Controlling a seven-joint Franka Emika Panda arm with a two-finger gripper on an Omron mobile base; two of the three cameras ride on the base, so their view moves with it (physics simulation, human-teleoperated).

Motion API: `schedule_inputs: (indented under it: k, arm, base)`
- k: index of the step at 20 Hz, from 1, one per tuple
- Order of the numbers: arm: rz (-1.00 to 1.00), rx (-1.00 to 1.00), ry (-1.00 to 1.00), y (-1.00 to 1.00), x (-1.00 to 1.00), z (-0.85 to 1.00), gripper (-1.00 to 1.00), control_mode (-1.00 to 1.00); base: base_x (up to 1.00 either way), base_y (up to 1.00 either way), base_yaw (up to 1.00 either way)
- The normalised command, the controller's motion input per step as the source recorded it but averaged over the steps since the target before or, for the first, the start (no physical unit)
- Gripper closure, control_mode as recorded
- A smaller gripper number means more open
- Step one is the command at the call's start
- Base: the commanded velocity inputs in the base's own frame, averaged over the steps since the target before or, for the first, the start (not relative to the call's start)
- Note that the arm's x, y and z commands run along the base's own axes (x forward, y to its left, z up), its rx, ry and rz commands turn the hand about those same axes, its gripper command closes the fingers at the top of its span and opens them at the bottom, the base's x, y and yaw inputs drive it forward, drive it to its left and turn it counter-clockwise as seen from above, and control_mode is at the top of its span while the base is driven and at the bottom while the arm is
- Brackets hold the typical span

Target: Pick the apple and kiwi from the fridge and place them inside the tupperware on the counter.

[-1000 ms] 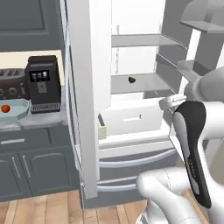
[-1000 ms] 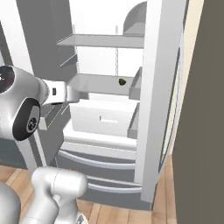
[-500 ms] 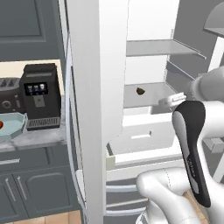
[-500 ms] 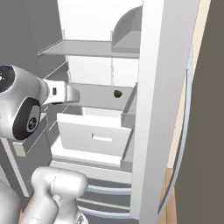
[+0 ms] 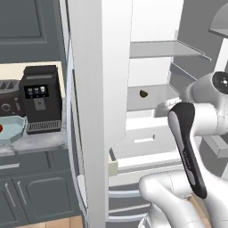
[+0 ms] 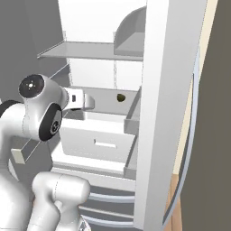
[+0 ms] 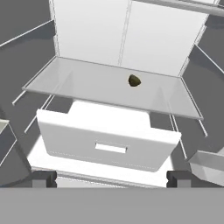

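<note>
- Step in hand, as we judge it: reach into the open fridge [image 7: 92, 35] for the kiwi [image 7: 134, 80]. A red-orange round thing, most likely the apple [image 5: 1, 128], shows at the left edge of the left base view inside the tupperware [image 5: 13, 129], so we take the kiwi to be the fruit left to fetch.
- Hand [image 7: 111, 178] state: released, the two dark fingertips [image 7: 43, 178] spread wide at the bottom of the hand view, nothing between them.
- Kiwi location: on the grey glass shelf [image 7: 78, 83], right of the shelf's middle and toward the back wall, above the white drawer [image 7: 109, 142] that stands pulled out.
- Approach advice: we should advance the hand over the top edge of the drawer and under the upper shelf [image 5: 164, 49], keeping level with the kiwi's shelf.
- We should centre the kiwi between the fingers before clenching; it is small and roundish and may roll on the smooth glass if nudged from one side.
- We should clench gently and lift only slightly before drawing back, to clear the drawer front.
- Destination: the tupperware sits on the tabletop [image 5: 40, 140], just beside the black coffee machine [image 5: 42, 98].
- Count: one kiwi, one apple, one tupperware, one coffee machine, one toaster [image 5: 6, 95], one pulled-out drawer, two fridge shelves in view.
</note>
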Motion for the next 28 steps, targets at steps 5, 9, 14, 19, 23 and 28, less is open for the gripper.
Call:
schedule_inputs:
  k: [5, 9, 14, 19, 23, 28]
  arm:
    - [-0.04, 0.0, 0.0, -0.11, 0.63, -0.34, -1.0, -1.0]
    - [-0.07, 0.0, 0.0, -0.08, 0.61, -0.21, -1.0, -1.0]
    - [-0.11, 0.04, 0.07, -0.13, 0.61, -0.06, -1.0, -1.0]
    - [-0.12, 0.1, 0.1, -0.09, 0.54, -0.01, -1.0, -1.0]
    - [-0.09, 0.1, 0.06, -0.12, 0.53, -0.04, -1.0, -1.0]
    - [0.0, 0.03, 0.0, -0.16, 0.55, -0.18, -1.0, -1.0]
  base:
    - [0.0, 0.0, 0.0]
    - [0.0, 0.0, 0.0]
    - [0.0, 0.0, 0.0]
    - [0.0, 0.0, 0.0]
    - [0.0, 0.0, 0.0]
    - [0.0, 0.0, 0.0]
